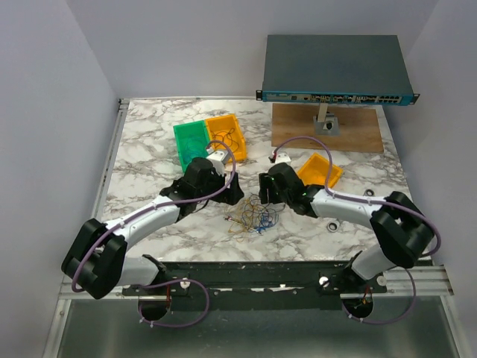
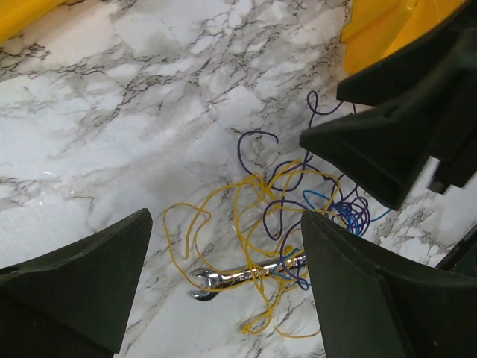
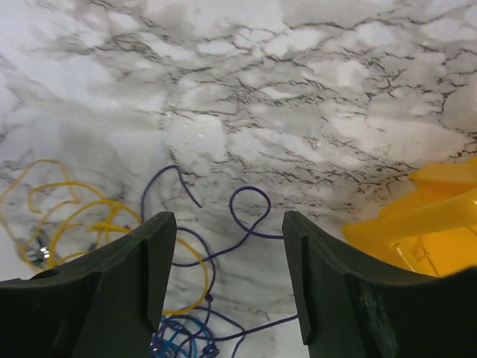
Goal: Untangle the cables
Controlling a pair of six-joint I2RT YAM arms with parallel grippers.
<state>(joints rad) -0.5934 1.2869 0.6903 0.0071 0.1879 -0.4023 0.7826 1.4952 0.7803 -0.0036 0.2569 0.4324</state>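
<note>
The cables point(image 1: 253, 215) lie in a tangled heap of thin yellow, purple and blue wires on the marble table, between my two grippers. In the left wrist view the yellow wires point(image 2: 246, 224) and purple wires point(image 2: 287, 186) loop over a small silver wrench point(image 2: 246, 276). My left gripper point(image 1: 232, 195) point(image 2: 223, 224) is open and empty above the heap's left side. My right gripper point(image 1: 266, 188) point(image 3: 227, 224) is open and empty, hovering over a purple loop point(image 3: 250, 201) at the heap's upper right. It also shows in the left wrist view point(image 2: 387, 142).
A green bin point(image 1: 190, 138) and an orange bin point(image 1: 227, 133) holding wires stand behind the left gripper. Another orange bin point(image 1: 320, 170) point(image 3: 425, 216) lies by the right arm. A network switch point(image 1: 335, 71) stands on a wooden board point(image 1: 328, 128) at the back right.
</note>
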